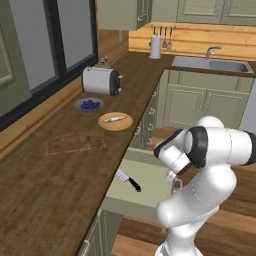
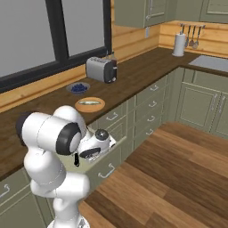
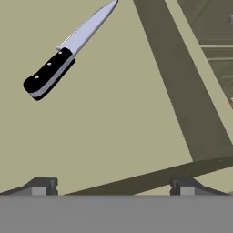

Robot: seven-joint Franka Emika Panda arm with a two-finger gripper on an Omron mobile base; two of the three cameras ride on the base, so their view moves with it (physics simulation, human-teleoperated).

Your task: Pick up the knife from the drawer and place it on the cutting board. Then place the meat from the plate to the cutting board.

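The knife (image 3: 63, 54), silver blade and black handle, lies flat on the floor of the open pale olive drawer (image 3: 113, 132). In the left base view the knife (image 1: 129, 180) sits in the drawer (image 1: 150, 172) pulled out from under the counter. My gripper (image 3: 112, 187) hangs open above the drawer floor, with the knife ahead and to the left in the hand view, not between the fingertips (image 3: 42, 186). On the counter lie the cutting board (image 1: 75, 142) and the round tan plate (image 1: 122, 125) carrying the pale meat (image 1: 114, 119).
A blue-grey bowl of blueberries (image 1: 89, 105) and a toaster (image 1: 101, 81) stand behind the plate. The drawer's dark side wall (image 3: 182, 91) runs to the right of the gripper. A sink (image 1: 212, 64) sits at the far counter, wooden floor to the right.
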